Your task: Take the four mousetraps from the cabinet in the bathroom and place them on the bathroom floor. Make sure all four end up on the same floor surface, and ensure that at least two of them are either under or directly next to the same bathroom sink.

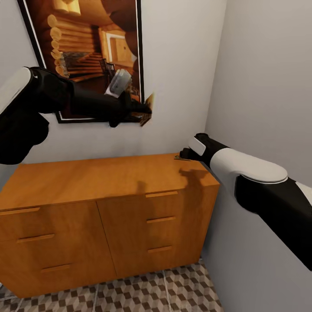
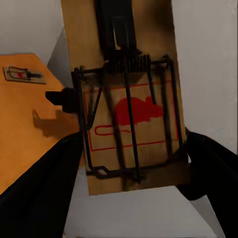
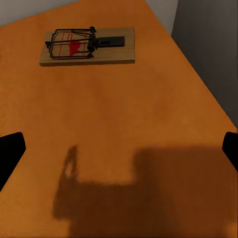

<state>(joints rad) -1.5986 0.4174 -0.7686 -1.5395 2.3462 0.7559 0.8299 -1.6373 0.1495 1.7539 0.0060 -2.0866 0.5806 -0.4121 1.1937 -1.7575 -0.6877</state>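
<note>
Left wrist: red mouse print (image 2: 134,110) on gripped mousetrap (image 2: 130,99)

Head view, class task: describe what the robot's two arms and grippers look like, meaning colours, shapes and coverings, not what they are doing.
Both arms are built from smooth rounded white shells joined by matte black segments. The left arm narrows into a slim black forearm with a pale grey module near the wrist, ending in the black left gripper. The right arm has a bulky white capsule-shaped shell between black sections, ending in the black right gripper. No loose cables or markings show.

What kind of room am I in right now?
Probably a narrow corner of a home, room type unclear: a wooden sideboard against white walls, a framed log-cabin picture above, cube-patterned floor tiles.
</note>
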